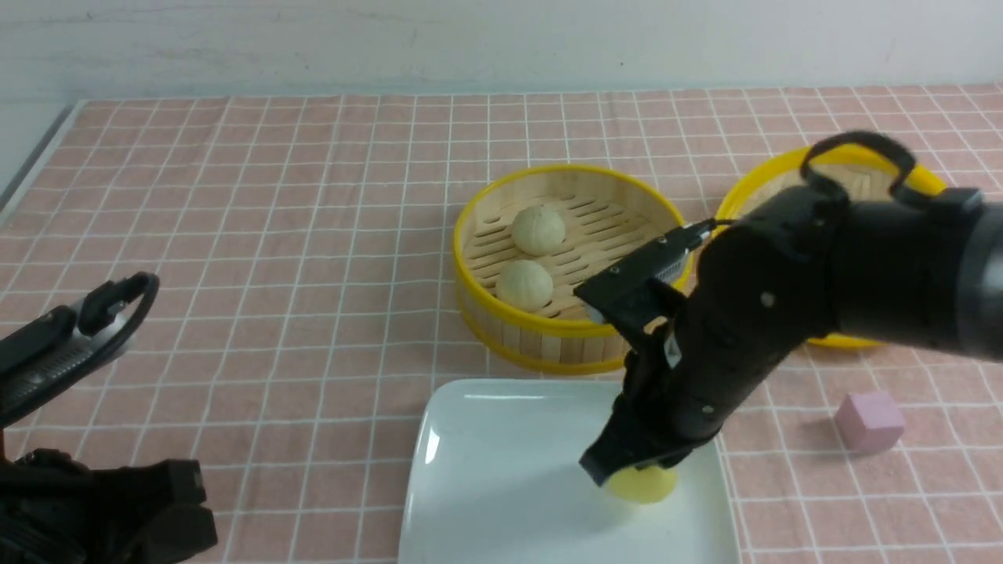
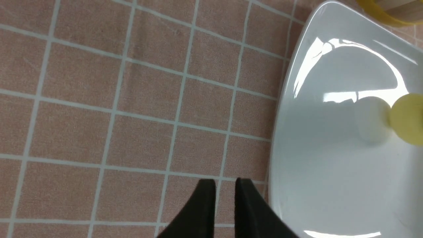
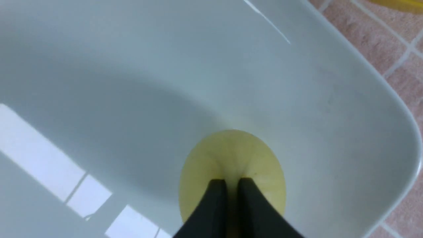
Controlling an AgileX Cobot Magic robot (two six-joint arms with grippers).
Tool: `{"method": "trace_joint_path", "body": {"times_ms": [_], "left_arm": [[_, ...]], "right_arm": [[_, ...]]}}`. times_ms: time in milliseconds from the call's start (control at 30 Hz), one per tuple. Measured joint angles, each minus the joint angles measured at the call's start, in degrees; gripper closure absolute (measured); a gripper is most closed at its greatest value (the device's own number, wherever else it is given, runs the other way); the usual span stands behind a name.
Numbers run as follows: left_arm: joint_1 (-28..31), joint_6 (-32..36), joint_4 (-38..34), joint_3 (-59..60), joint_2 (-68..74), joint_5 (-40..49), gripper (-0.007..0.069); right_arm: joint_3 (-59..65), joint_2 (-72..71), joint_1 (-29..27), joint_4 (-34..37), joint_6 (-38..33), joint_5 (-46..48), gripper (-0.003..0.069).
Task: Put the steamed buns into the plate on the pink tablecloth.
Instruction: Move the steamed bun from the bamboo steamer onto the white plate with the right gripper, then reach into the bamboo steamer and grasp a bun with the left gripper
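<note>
On the pink tablecloth (image 1: pixel 274 235) lies the white square plate (image 1: pixel 486 470), near the front edge. A yellow steamed bun (image 1: pixel 642 484) rests on the plate's right part. My right gripper (image 1: pixel 627 470) stands straight down on it. In the right wrist view its jaws (image 3: pixel 232 181) are closed to a thin gap, pinching the pleated top of the yellow bun (image 3: pixel 231 155). Two pale beige buns (image 1: pixel 538 229) (image 1: pixel 524 285) sit in the bamboo steamer. My left gripper (image 2: pixel 225 181) hangs slightly open and empty over bare cloth just beside the plate's (image 2: pixel 330 165) left rim.
The yellow-rimmed steamer basket (image 1: pixel 541 337) stands directly behind the plate. Its yellow-rimmed lid (image 1: pixel 752 188) lies to the right, mostly hidden by my right arm. A small pink cube (image 1: pixel 868 421) sits right of the plate. The table's left edge (image 1: pixel 39 157) runs along the far left.
</note>
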Motion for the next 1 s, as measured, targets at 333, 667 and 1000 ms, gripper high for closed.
{"method": "trace_joint_path", "body": {"times_ms": [333, 667, 1000], "left_arm": [[0.00, 0.00, 0.13, 0.00, 0.00, 0.00, 0.0490], [0.00, 0.00, 0.13, 0.00, 0.00, 0.00, 0.0480], [0.00, 0.32, 1.77, -5.27, 1.82, -2.92, 0.0517]], "right_arm": [[-0.19, -0.92, 2.22, -3.30, 5.37, 1.39, 0.0219], [-5.62, -17.44, 2.22, -14.40, 4.34, 19.61, 0.0379], [-1.68, -39.72, 2.22, -19.70, 4.34, 28.01, 0.0672]]}}
